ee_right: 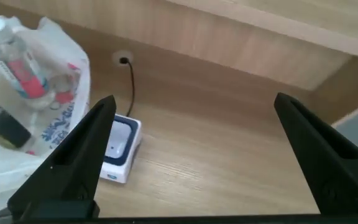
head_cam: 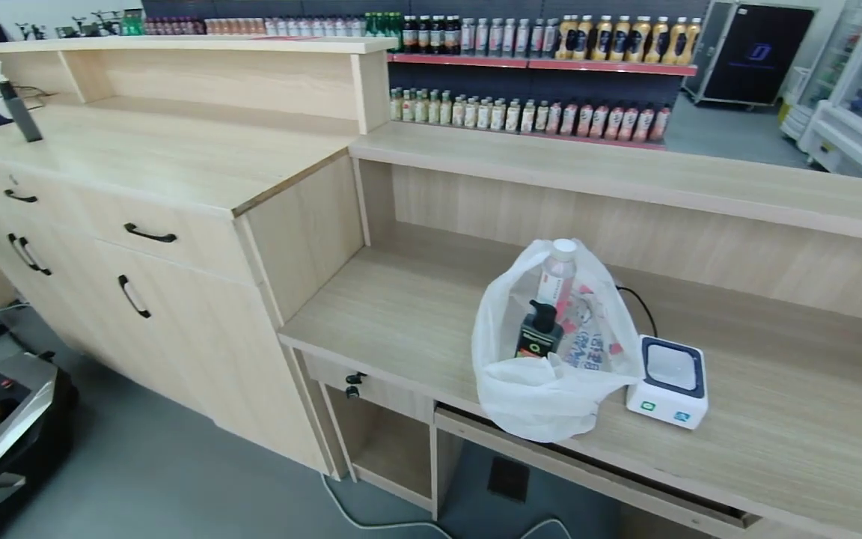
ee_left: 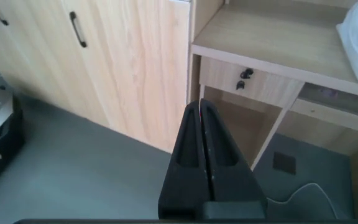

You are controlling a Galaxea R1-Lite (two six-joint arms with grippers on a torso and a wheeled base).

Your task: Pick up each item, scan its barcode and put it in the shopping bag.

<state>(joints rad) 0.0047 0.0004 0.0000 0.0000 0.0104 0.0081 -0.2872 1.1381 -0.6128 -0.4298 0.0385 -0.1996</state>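
The left claw (ee_left: 201,109) is clenched with nothing in it, its two black fingers pressed flat together. It hangs over the grey floor (ee_left: 73,162) in front of the pale wooden cabinet (ee_left: 135,62), below the front edge of the light wood table (ee_left: 272,37). A small drawer with a black lock (ee_left: 245,78) sits just beyond its tips. The right claw (ee_right: 196,102) is released, its black fingers spread wide apart over bare table top, holding nothing. In the head view the thin white plastic shopping bag (head_cam: 543,389) stands open a little right of the centre of the frame, near the front edge of the table (head_cam: 775,404). Inside it a clear plastic bottle with a white cap and pink-red label (head_cam: 557,277) stands upright towards the back. A black pump-top bottle (head_cam: 538,333) stands in front of it, lower in the bag. The white square barcode scanner with a dark-rimmed top window (head_cam: 668,382) lies on the table against the bag's right side. A thin black cable (head_cam: 637,303) curves from behind the scanner towards the table's back panel, and the right wrist view shows it entering a round hole (ee_right: 124,60) there. The cabinet with black handles (head_cam: 148,236) fills the left of the head view. Along the top of that frame run red-edged shelves of bottled drinks (head_cam: 528,112).
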